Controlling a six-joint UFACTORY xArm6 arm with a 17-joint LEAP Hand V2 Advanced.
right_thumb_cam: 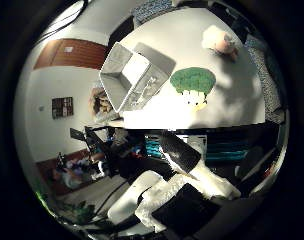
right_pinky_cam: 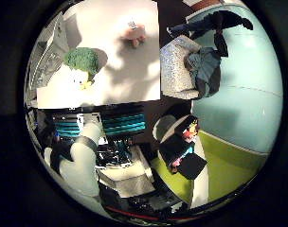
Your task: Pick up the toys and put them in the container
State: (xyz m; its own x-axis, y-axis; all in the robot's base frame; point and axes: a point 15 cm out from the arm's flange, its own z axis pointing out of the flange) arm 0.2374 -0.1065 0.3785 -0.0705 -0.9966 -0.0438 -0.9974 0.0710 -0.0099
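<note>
A green plush toy [right_thumb_cam: 192, 80] lies in the middle of the white table [right_thumb_cam: 177, 40]. A small pink toy [right_thumb_cam: 220, 42] lies farther along the table, away from the green one. A light grey container [right_thumb_cam: 132, 75] stands on the table beside the green toy. The little finger side view shows the green toy [right_pinky_cam: 82, 61] and the pink toy [right_pinky_cam: 135, 35] on the table [right_pinky_cam: 116, 76], and also the container. My right hand [right_thumb_cam: 167, 190] is well above and off the table's edge. Its fingers [right_pinky_cam: 82, 156] are relaxed and hold nothing.
A grey armchair [right_pinky_cam: 177, 66] stands close by the table's side. A yellow-green seat [right_pinky_cam: 220, 156] is beyond it. Equipment and clutter [right_thumb_cam: 102, 140] crowd the floor by the table's near edge.
</note>
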